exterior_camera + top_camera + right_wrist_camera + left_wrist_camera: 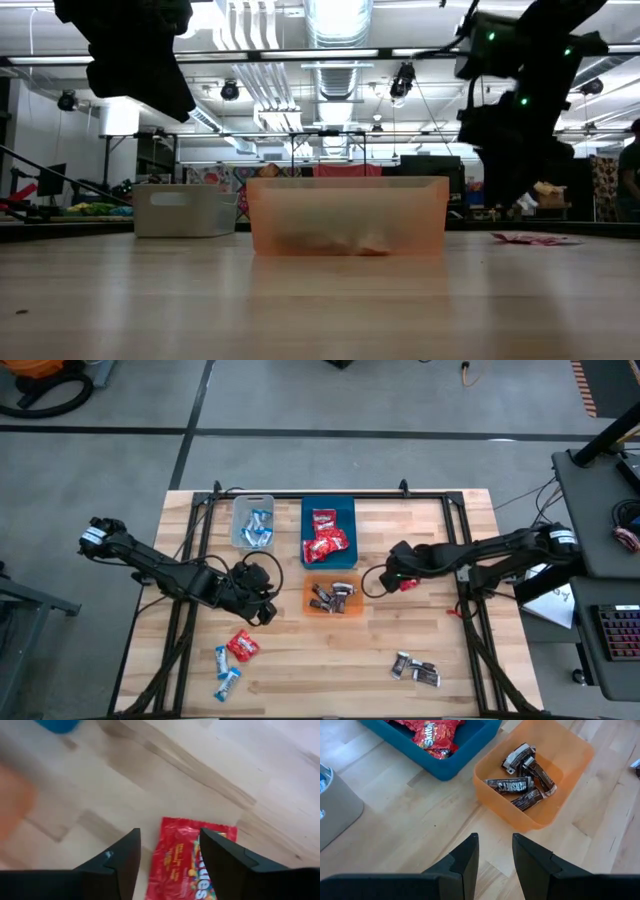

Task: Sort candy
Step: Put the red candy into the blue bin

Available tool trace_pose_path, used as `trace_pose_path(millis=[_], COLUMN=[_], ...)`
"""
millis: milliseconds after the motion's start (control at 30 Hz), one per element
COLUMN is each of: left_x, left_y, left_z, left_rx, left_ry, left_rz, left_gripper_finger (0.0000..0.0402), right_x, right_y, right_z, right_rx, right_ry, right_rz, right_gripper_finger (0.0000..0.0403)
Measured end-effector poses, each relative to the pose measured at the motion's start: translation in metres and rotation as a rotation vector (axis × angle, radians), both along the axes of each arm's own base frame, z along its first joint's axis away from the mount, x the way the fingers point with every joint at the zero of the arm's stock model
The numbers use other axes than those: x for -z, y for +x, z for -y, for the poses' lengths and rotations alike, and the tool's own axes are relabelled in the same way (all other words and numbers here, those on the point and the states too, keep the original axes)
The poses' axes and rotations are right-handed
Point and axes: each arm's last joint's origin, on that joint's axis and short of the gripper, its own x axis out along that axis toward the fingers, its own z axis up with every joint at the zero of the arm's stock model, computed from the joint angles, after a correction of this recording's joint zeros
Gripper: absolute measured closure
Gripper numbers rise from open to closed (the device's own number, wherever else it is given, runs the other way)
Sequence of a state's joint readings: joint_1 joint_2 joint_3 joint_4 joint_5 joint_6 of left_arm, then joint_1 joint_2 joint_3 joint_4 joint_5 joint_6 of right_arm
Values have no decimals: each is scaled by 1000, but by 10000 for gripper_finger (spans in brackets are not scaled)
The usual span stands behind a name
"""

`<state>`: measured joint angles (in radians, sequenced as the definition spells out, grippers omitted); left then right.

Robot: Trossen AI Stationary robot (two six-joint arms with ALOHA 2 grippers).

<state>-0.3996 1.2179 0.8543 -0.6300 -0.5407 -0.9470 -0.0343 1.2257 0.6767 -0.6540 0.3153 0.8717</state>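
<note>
The right gripper (167,857) has its two dark fingers (122,862) spread apart, and a red candy (192,857) lies flat on the wood between and just beyond them, not pinched. Only the right wrist view shows this clearly; from above, that gripper (397,575) hides most of the wrapper, leaving a small red spot (408,585) just right of the orange bin (310,604).

The left gripper (495,852) holds its fingers (467,860) a narrow gap apart with bare table (410,820) between them and nothing in the grip. Its wrist view looks into the orange bin (490,785), where several dark brown-silver candies (522,777) lie piled, and catches a corner of the blue bin (470,745) with red wrappers inside. In the high view this gripper (258,600) hovers just left of the orange bin.

The high view alone gives the whole layout: the clear bin (238,525) holds blue-and-white candies (260,528), the blue bin (345,510) beside it holds red ones, and the orange bin sits in front of the blue. Loose pieces lie near the front edge: a red candy and two blue-and-white ones (228,670) at the left, and dark brown-silver ones (415,670) at the right.

The low view shows the orange bin (345,215) head-on, its contents only a blur, and what may be the red wrapper (535,238) lying flat at the right.
</note>
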Motion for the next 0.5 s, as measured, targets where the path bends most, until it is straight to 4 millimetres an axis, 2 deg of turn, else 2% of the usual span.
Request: trace_pose_path(millis=[200,500], left_x=[0,0], left_y=[0,0], left_z=[0,0], left_rx=[11,15], left_ry=[10,13], left_rz=[-5,-6], left_gripper_finger=[299,299], right_x=[17,38], right_y=[5,12], right_z=[9,10], right_rx=[48,56], right_ry=[8,42], right_rz=[-71,-155], right_gripper_finger=[202,202])
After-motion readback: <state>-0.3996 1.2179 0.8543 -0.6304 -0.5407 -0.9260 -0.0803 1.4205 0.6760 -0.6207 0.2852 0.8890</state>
